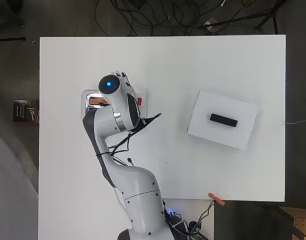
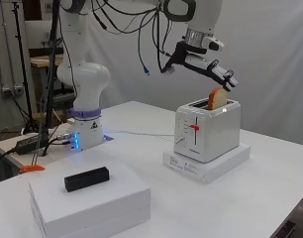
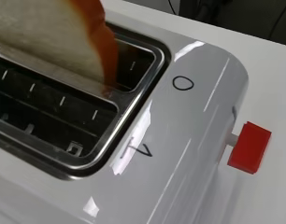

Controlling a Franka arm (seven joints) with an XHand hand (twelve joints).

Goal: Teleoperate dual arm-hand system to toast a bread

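The white table (image 2: pixel 270 163) bears one toaster (image 2: pixel 208 130) holding one bread slice (image 2: pixel 217 98); the hand (image 2: pixel 211 69) hovers, fingers straight.

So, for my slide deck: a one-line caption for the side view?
Robot hand poised above a bread slice standing in a white toaster.

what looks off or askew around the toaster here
The bread slice sits only partway in the toaster slot, its top sticking up and leaning rather than dropped in. The red lever is in the upper half of its track. The hand hovers above, fingers straight.
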